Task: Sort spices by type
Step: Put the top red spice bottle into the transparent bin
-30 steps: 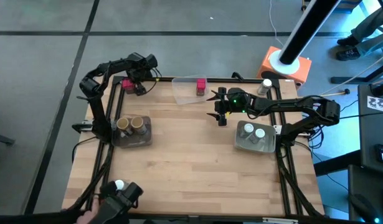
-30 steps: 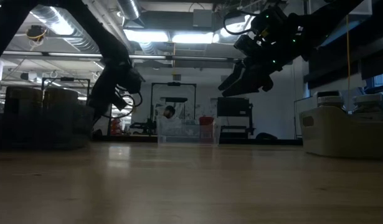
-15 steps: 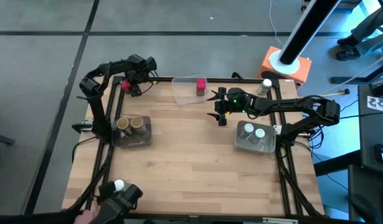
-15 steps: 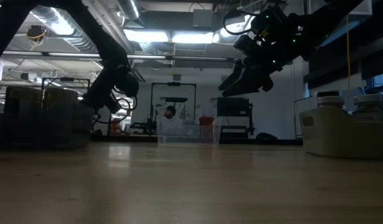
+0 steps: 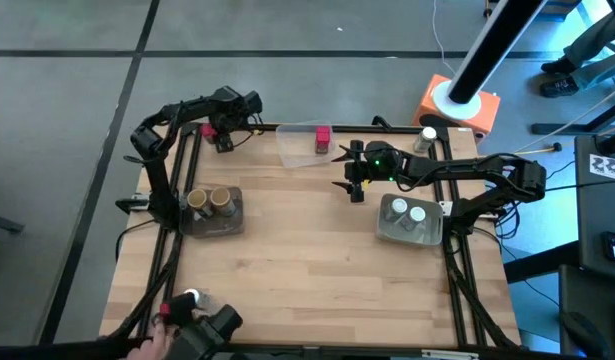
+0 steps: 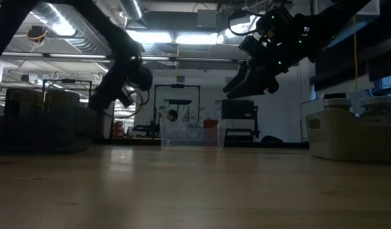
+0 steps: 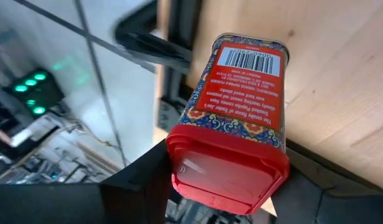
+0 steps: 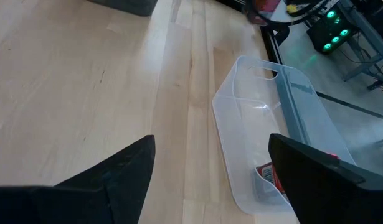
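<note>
Left gripper point(image 7: 225, 186) clamps the red-lidded spice tin point(image 7: 236, 124) at its lid end; rigid, light, probably slick-sided; right gripper point(image 5: 349, 187) open.

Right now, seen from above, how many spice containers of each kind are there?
Red tins: 3
Tan cylinders: 2
White-capped jars: 4
Total: 9

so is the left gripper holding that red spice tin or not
Holding it. In the left wrist view the red spice tin sits clamped between the left gripper's dark fingers, lid toward the camera, lifted over the table's edge.
</note>
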Tool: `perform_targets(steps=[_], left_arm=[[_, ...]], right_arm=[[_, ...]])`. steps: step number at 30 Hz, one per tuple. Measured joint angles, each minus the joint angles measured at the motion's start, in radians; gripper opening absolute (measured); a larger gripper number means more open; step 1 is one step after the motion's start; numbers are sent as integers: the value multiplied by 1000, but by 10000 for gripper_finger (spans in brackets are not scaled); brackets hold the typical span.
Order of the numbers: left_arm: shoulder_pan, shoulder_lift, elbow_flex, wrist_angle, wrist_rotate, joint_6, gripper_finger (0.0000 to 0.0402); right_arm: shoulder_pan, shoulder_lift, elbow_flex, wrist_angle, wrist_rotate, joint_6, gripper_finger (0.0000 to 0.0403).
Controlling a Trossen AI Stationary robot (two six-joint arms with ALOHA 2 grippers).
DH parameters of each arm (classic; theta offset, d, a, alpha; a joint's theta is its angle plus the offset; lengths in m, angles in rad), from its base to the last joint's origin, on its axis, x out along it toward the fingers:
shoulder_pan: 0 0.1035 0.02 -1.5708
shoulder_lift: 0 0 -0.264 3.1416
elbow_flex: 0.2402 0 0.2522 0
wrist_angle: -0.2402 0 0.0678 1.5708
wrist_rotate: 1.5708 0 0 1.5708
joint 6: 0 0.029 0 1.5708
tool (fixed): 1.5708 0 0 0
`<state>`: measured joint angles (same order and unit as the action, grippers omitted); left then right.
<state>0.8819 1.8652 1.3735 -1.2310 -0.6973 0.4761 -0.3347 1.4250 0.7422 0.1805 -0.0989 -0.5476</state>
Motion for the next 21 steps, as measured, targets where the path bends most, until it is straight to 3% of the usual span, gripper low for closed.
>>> perform_targets(steps=[13, 21], left_arm=[[-185, -22, 250, -44, -6, -60, 202], [-294, -23, 343, -36, -4, -79, 199]], right_arm=[[0, 0, 0, -2, 0, 0, 314], [0, 0, 0, -5, 0, 0, 314]])
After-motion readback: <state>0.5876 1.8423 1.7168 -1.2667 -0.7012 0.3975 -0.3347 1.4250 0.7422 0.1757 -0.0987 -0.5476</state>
